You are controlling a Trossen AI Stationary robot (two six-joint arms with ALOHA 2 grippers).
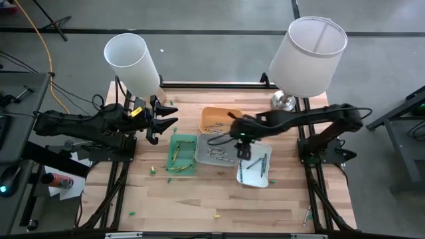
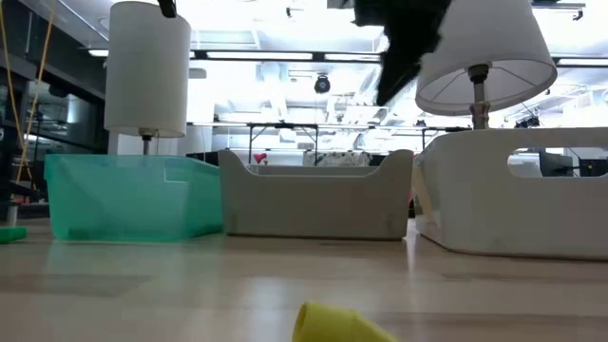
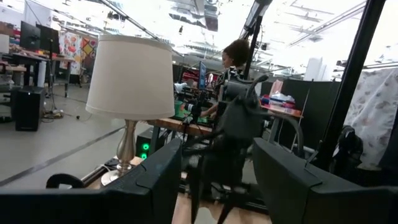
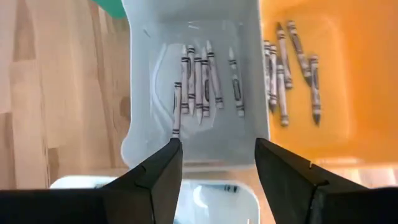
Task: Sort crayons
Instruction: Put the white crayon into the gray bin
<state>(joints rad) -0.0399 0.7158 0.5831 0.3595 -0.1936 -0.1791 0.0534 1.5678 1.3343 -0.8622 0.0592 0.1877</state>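
Sorting mostly done: crayons [image 4: 199, 78] lie in four trays [image 1: 216, 154], a few strays [image 1: 153, 171] left on table [image 1: 199, 199]; right gripper [image 4: 217, 155] open, empty, over grey tray; left gripper [image 3: 214, 168] open, empty, far-left

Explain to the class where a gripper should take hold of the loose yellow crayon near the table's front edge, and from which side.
Grip the yellow crayon across its middle, coming straight down from above. It lies flat and alone on the table, so fingers can straddle its thin width.

The left gripper [image 3: 214, 180] has its two dark fingers [image 3: 155, 180] parted. Beyond the gap stands the other dark robot arm [image 3: 233, 124]. Off one finger's side stands a cream-shaded, silver-stemmed table lamp [image 3: 130, 78].
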